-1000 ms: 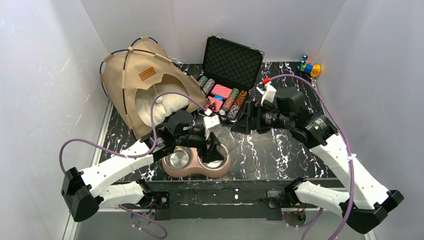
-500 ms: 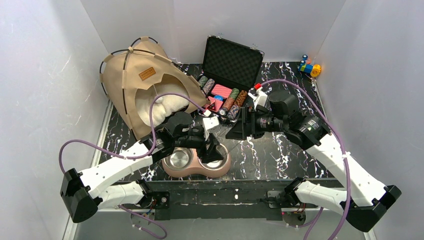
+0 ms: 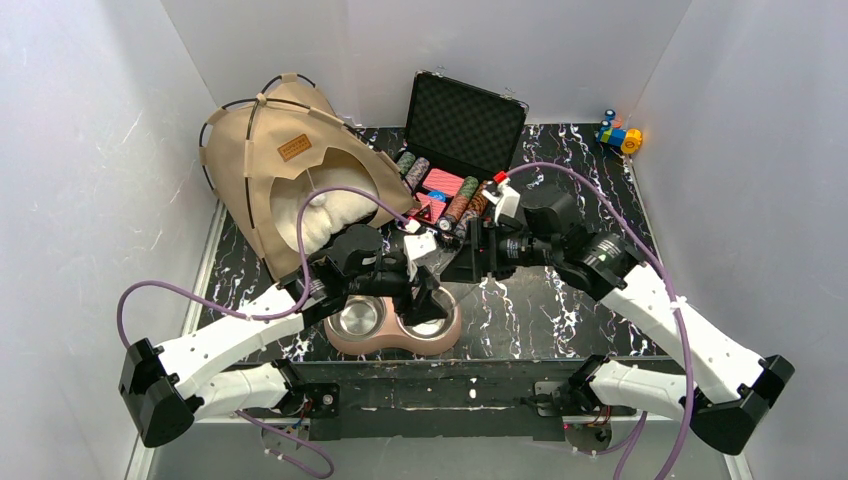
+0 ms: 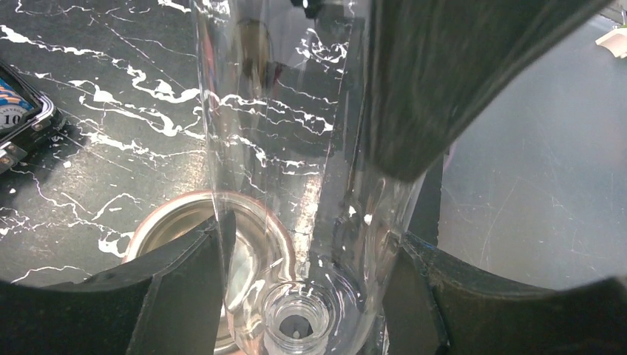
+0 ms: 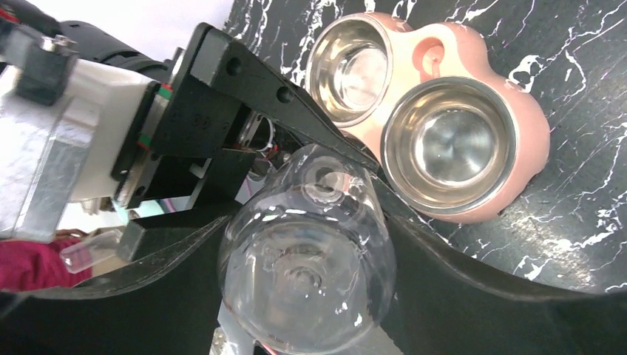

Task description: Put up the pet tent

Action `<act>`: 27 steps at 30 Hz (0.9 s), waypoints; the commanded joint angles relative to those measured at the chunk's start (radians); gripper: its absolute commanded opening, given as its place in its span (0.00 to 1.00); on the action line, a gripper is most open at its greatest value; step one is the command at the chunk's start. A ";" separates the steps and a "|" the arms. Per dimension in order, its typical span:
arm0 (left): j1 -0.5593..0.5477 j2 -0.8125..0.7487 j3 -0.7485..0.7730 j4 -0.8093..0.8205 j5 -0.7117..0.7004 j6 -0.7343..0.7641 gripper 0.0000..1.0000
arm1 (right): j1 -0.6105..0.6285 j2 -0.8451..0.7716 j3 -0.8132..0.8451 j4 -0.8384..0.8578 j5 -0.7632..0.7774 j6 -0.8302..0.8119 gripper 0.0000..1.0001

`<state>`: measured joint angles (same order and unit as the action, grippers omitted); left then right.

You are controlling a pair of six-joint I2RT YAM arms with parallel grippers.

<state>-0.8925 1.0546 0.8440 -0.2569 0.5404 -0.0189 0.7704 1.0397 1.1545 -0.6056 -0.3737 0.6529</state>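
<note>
Right hand (image 3: 468, 255) slid left, open around left hand's (image 3: 425, 292) clenched bottle (image 5: 307, 274) (pet tent (image 3: 262, 150) back-left).

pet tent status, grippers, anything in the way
Left gripper shut on clear bottle, right gripper open around its base. Pet tent standing rear left, untouched. Chip case beside tent entrance.

One number is read: "10", printed on a poker chip (image 4: 7, 111) lying in the black case (image 4: 33, 127), behind the left gripper (image 4: 310, 237). A brown label patch (image 3: 294, 148) is noted on the pet tent (image 3: 235, 165), beyond that gripper and to its left. Its print is too small to be read.
</note>
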 commanded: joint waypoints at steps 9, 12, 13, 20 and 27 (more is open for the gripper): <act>0.002 -0.047 0.011 -0.009 -0.087 -0.002 0.96 | 0.055 -0.029 0.049 -0.040 0.241 0.000 0.51; 0.029 -0.052 0.018 -0.045 -0.126 0.013 0.98 | 0.055 -0.079 0.057 -0.091 0.396 -0.011 0.49; 0.051 -0.057 0.020 -0.054 -0.127 0.015 0.98 | 0.055 -0.092 0.059 -0.107 0.469 -0.023 0.49; 0.327 -0.086 0.036 -0.015 -0.066 -0.062 0.98 | 0.085 -0.098 0.092 -0.218 0.655 -0.080 0.43; 0.580 -0.037 0.053 -0.133 -0.437 -0.202 0.98 | 0.348 0.014 0.093 -0.168 0.866 -0.047 0.43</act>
<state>-0.4187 1.0012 0.8562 -0.3126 0.3138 -0.1265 1.0019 0.9916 1.2133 -0.8131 0.3294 0.5980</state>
